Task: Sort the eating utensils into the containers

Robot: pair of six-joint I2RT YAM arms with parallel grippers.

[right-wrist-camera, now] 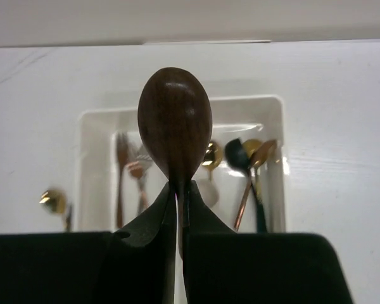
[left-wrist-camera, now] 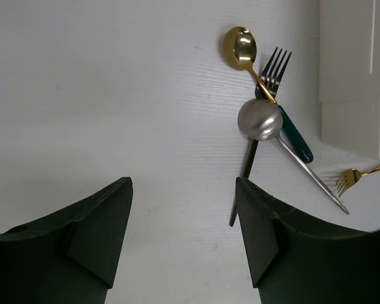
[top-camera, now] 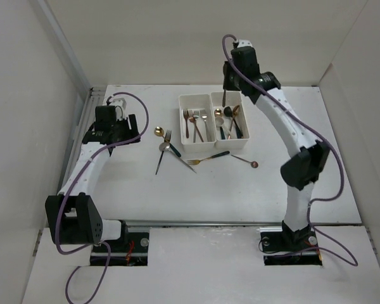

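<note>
Containers: two white bins stand joined along their long sides at the far middle of the table (top-camera: 114,190).

Left bin (top-camera: 197,149): holds forks and a pale metal spoon, lying lengthwise. Count is three forks, two copper and the other paler metal.

Right bin (top-camera: 235,144): holds spoons, bowls toward the far end. A gold spoon in the bin (right-wrist-camera: 210,155), a black spoon (right-wrist-camera: 236,154) and a copper spoon (right-wrist-camera: 264,152) are distinguishable. Their handles overlap, so a firm total cannot be given; at least three.

Loose utensils on the table, count five:
- gold spoon (left-wrist-camera: 239,47) with a green handle, left of the bins
- black fork (left-wrist-camera: 275,63), crossing under that spoon's handle
- silver spoon (left-wrist-camera: 259,119), its bowl over the crossing point
- gold fork (left-wrist-camera: 349,180) with a dark handle, just in front of the bins
- small copper spoon on the table (top-camera: 254,164), in front of the right bin and apart from the rest

Right gripper (right-wrist-camera: 177,190): fingers are pinched tight on the neck of a dark brown spoon (right-wrist-camera: 174,123), bowl pointing away from the wrist. The top view places it above the far end of the right bin.

Left gripper (left-wrist-camera: 182,190): fingers are spread wide with nothing between them, above bare table left of the crossed three utensils.
</note>
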